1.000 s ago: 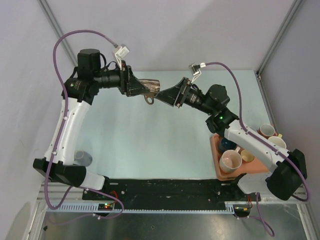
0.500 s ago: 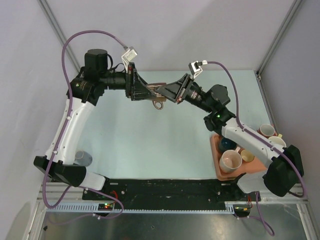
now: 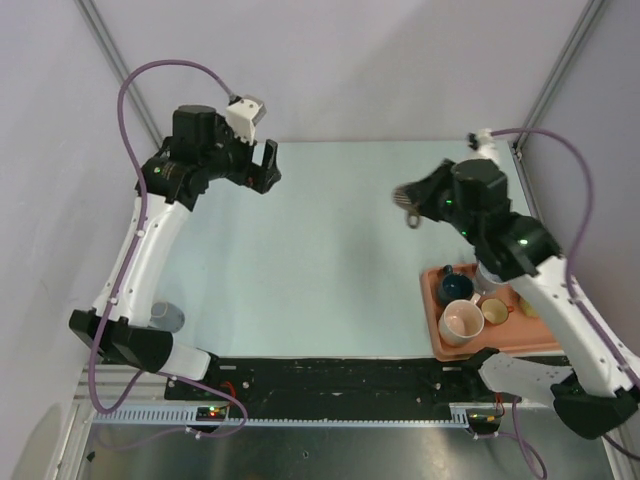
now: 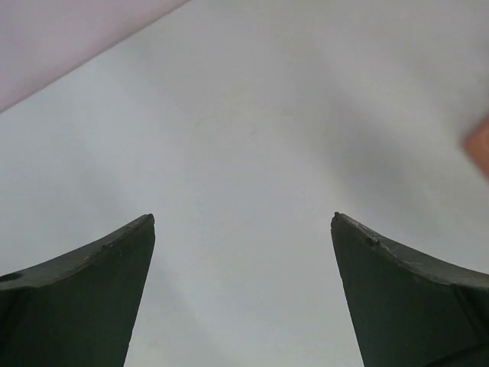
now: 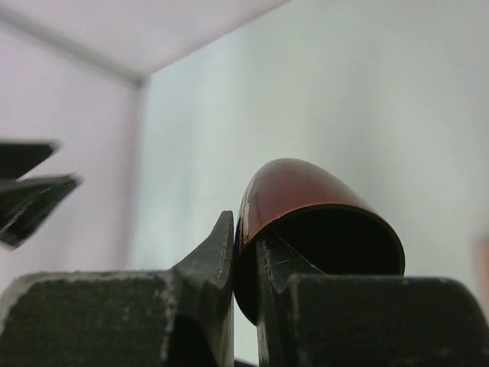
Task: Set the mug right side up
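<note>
The mug [image 5: 306,195] is glossy red-brown and is held in the air above the table. Its dark mouth faces the right wrist camera. My right gripper [image 5: 244,233] is shut on its rim, one finger inside the mouth and one outside the wall. From above, the mug [image 3: 404,199] shows only as a dark shape at the right gripper [image 3: 412,203], its loop handle hanging below, over the table's right half. My left gripper [image 3: 270,166] is at the far left of the table, open, and the left gripper [image 4: 243,218] has only bare table between its fingers.
An orange tray [image 3: 436,335] at the right front holds a dark blue mug [image 3: 455,288], a pink-cream cup [image 3: 462,323] and a small yellow cup [image 3: 495,312]. A grey cup [image 3: 166,317] stands near the left arm's base. Walls close in the table's far edge.
The mug passed from the left gripper to the right. The left gripper opened and drew back left. The right arm swung right and away with the mug.
</note>
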Action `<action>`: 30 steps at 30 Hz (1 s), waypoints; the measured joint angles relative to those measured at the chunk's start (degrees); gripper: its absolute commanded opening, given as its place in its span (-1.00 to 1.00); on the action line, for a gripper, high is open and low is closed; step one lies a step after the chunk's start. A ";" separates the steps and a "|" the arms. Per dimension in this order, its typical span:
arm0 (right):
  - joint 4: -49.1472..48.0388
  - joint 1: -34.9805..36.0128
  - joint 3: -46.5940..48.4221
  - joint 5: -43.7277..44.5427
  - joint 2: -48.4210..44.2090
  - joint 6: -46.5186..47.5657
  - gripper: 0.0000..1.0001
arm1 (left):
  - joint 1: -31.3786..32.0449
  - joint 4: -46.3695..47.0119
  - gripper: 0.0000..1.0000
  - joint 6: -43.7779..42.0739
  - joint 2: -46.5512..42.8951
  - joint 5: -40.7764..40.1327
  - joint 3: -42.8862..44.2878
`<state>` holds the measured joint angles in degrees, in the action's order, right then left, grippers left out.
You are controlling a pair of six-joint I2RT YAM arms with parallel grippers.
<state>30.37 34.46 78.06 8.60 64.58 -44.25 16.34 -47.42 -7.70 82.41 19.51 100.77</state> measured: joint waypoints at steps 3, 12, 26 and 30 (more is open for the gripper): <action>17.38 -4.09 5.42 11.65 -2.82 3.02 -1.00 | 0.04 -0.35 0.99 -3.15 0.00 -8.11 -3.63; 41.88 -29.05 -5.60 17.94 -8.81 6.80 -1.00 | 0.20 -3.04 0.99 -8.17 0.63 -16.87 -10.47; 30.99 -53.79 -28.26 9.88 -11.93 10.97 -1.00 | 0.22 -2.89 0.99 -9.81 0.39 -17.35 -11.65; 26.29 -57.27 -31.26 9.90 -11.74 11.19 -1.00 | 0.22 -2.93 0.99 -10.38 0.09 -17.35 -11.96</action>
<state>56.66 -22.81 46.81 18.50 52.84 -33.06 16.56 -50.35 -18.09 82.50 2.15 88.82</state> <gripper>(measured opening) 0.111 0.996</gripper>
